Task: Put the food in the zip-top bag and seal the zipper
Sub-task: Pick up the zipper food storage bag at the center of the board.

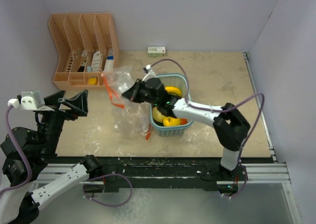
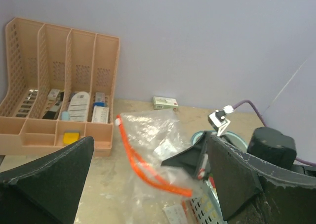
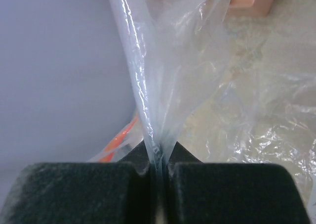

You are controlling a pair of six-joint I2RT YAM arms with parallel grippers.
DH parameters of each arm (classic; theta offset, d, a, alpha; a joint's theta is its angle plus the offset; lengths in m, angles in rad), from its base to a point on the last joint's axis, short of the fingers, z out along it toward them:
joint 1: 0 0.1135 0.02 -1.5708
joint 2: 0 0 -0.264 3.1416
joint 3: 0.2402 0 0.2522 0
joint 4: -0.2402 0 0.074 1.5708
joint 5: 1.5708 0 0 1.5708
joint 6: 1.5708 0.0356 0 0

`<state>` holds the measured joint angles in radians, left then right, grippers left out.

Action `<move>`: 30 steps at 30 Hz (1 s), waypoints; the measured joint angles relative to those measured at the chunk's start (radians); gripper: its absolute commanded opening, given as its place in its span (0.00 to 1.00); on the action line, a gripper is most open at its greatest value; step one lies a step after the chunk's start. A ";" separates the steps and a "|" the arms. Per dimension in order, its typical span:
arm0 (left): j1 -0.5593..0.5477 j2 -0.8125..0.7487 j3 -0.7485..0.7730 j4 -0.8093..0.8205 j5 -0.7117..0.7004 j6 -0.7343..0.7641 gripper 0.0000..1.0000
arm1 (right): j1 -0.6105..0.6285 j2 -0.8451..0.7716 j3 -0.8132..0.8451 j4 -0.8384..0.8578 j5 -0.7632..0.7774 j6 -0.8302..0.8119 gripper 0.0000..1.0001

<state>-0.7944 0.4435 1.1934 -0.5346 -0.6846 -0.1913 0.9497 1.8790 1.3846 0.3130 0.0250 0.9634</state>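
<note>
Top view: a beige, mottled table (image 1: 212, 80), boxed in by plain lavender walls (image 1: 197, 16). The light blue mesh basket (image 1: 185, 126) sits mid-table with yellow round fruits (image 1: 173, 91) inside. Just left of the basket, the zip-top bag (image 1: 123, 108), crinkly clear film, is lifted, and its orange-red zipper (image 1: 109, 93) loops on the side away from the basket. The right gripper (image 1: 127, 93) reaches across the basket and is clamped on that film. The left gripper (image 1: 74, 105) hangs well left of the basket, spread wide, holding nothing. Behind and left of the basket stands a slotted orange organizer (image 1: 84, 48).

Left wrist: 2 dark fingers (image 2: 54, 174), far apart, frame the glossy bag.

Right wrist: 2 rough black pads (image 3: 84, 189) pressed together, pinching a thin fold of clear film.
</note>
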 measured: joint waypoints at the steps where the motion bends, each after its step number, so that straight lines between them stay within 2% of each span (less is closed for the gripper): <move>1: 0.000 -0.003 -0.002 0.007 0.008 0.000 0.99 | -0.029 -0.039 -0.058 0.067 -0.029 0.029 0.00; 7: 0.000 -0.040 -0.060 0.089 0.086 -0.010 0.99 | -0.195 -0.188 -0.343 0.483 -0.210 0.256 0.00; 12: 0.000 -0.061 -0.133 0.141 0.142 -0.027 0.94 | -0.203 -0.179 -0.422 0.799 -0.333 0.459 0.00; 17: 0.000 -0.090 -0.241 0.211 0.226 -0.059 0.90 | -0.195 -0.080 -0.429 1.109 -0.409 0.669 0.00; 21: 0.000 -0.109 -0.310 0.273 0.271 -0.088 0.80 | -0.190 -0.011 -0.440 1.196 -0.425 0.795 0.00; 25: 0.000 -0.116 -0.340 0.333 0.297 -0.106 0.67 | -0.188 0.000 -0.448 1.215 -0.437 0.861 0.00; 30: 0.000 -0.114 -0.370 0.376 0.319 -0.124 0.64 | -0.188 -0.015 -0.448 1.248 -0.443 0.904 0.00</move>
<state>-0.7944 0.3298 0.8238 -0.1585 -0.3656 -0.3153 0.7612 1.8641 0.9367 1.5612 -0.4179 1.8671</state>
